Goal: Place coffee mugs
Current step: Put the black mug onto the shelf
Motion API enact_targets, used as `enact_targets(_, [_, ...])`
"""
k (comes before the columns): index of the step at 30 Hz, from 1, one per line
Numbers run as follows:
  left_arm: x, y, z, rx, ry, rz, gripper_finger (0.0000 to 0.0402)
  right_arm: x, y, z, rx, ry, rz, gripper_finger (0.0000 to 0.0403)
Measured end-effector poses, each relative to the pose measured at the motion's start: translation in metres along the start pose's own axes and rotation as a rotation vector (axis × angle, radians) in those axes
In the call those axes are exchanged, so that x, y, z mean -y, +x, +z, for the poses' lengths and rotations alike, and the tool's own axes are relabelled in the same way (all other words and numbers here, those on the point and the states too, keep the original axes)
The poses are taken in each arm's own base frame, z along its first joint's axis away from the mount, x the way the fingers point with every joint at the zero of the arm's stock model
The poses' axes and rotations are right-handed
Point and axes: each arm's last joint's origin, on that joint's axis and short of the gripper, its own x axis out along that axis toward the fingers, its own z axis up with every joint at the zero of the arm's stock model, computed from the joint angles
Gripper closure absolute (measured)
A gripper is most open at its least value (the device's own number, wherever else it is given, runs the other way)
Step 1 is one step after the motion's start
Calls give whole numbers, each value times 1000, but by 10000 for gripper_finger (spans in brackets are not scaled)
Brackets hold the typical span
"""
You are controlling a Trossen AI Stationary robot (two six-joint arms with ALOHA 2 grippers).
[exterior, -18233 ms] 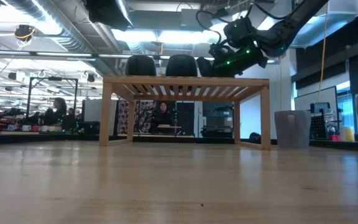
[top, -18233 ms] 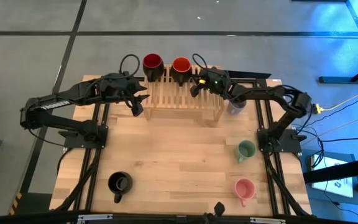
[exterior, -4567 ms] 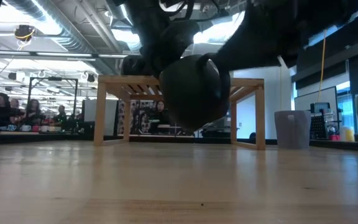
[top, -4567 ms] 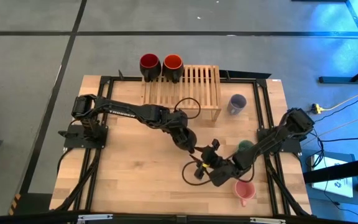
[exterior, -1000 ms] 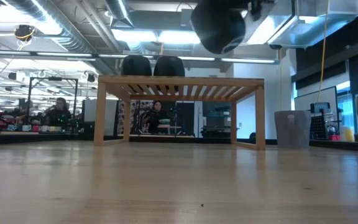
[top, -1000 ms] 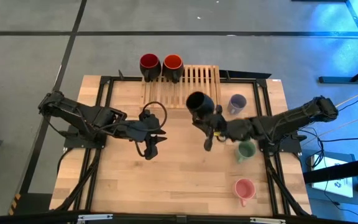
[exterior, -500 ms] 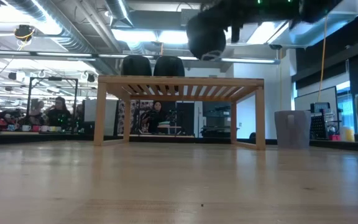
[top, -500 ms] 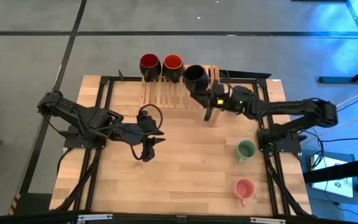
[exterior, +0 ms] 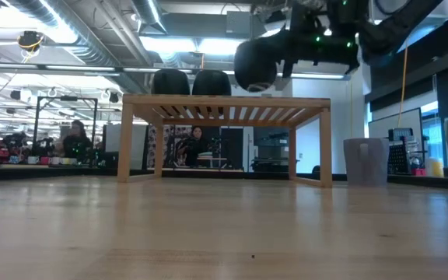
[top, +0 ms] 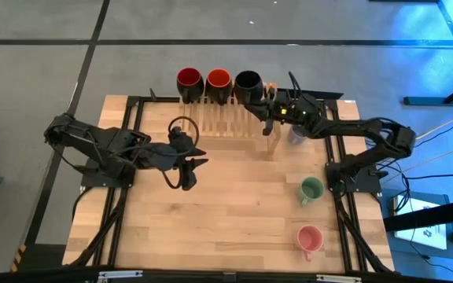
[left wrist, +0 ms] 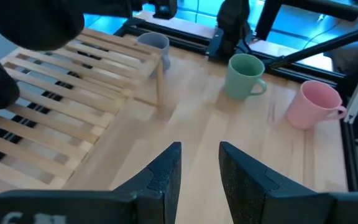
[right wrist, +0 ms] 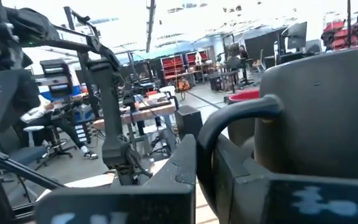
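- Black mug (top: 248, 83) hangs just above the back edge of the rack (top: 226, 119), third in line beside the red-orange mug (top: 219, 81) and the dark red mug (top: 191, 80); in the low view it is slightly higher than those two, so I judge it not yet set down.
- Right gripper (top: 267, 101) is clamped on the black mug's handle, which the right wrist view shows pinched between the fingers (right wrist: 185, 163); holding by the handle keeps the body free to settle onto the slats with the handle turned away from its neighbours.
- The row runs along the rack's far edge, probably so that each new mug slots in next to the last one.
- Left gripper (top: 187, 179) hovers over the bare worktop (top: 211, 220) in front of the rack, jaws partly apart and holding nothing, well clear of the right arm.
- Lavender-blue mug (left wrist: 153, 42) stands on the worktop just past the rack's right end, under the right arm in the high view and close to the rack's corner leg.
- Green mug (top: 311, 189) and pink mug (top: 309, 238) wait on the right side of the worktop, nearer the front, upright and apart from each other.
- Nothing blocks the free slats to the right of the black mug; the red-orange mug on its other side is the tight spot when lowering.
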Motion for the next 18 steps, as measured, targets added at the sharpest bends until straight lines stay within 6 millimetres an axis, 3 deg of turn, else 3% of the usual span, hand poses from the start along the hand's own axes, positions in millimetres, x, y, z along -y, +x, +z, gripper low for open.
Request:
enact_targets(9, [-7,4,3,2,-15,27,299,37,-2,-19,-32,50,-15,397])
enact_targets(18, [-10,6,5,7,-26,38,299,50,-2,-31,-43,48,-2,397])
